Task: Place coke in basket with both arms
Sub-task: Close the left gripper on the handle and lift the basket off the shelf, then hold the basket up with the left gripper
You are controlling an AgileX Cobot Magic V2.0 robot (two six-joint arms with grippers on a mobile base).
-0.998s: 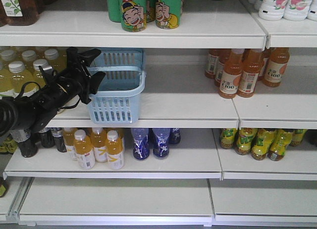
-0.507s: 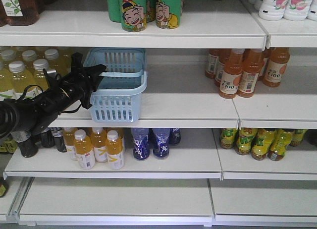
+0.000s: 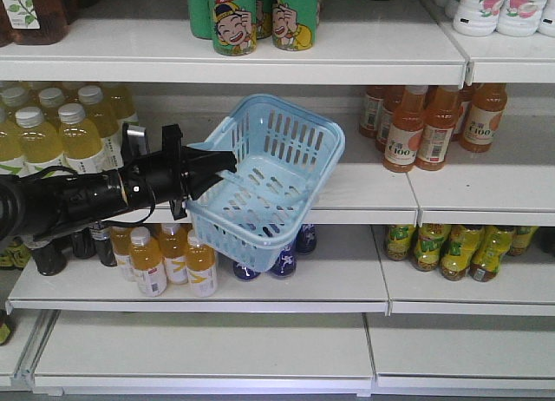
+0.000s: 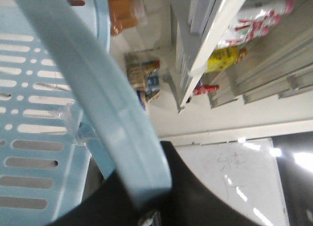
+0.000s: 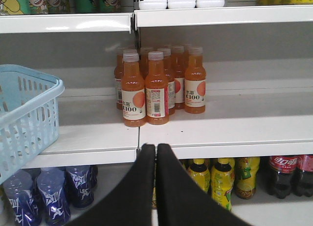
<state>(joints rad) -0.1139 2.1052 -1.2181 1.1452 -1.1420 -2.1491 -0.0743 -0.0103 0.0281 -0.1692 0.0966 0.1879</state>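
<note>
- Coke (image 5: 282, 173): 2 dark bottles with red labels and white script, upright on the lower shelf at the far right of the right wrist view. Their tops are hidden by the shelf edge above. Neither is touched by any claw.
- Basket (image 3: 290, 139): light blue with slotted walls, tilted with its opening toward the front camera. It hangs clear of the middle shelf (image 3: 364, 193) and nothing shows inside it.
- Left claw (image 3: 218, 163): clamped on the basket's left rim. The left wrist view shows the blue rim band (image 4: 98, 89) running straight into the black jaws.
- Right claw (image 5: 155, 155): tips pressed together with nothing between them, aimed at the middle shelf. The coke sits lower and well to its right.
- Orange drink bottles (image 5: 145, 89): a cluster on the middle shelf straight ahead of the right claw, not wanted.
- Yellow-green bottles (image 5: 220, 179): on the lower shelf, between the right claw and the coke.
- Blue bottles (image 5: 54, 192): on the lower shelf, under the basket.
- Yellow juice bottles (image 3: 165, 262): white caps, lower shelf, below the left arm.
- Green cans (image 3: 234, 19): top shelf.
- Progress, as a judgement: 1 part looks done, the basket in hand. What is left: the right claw opens, drops to the lower shelf, takes 1 coke, carries it over the basket and lets go.
</note>
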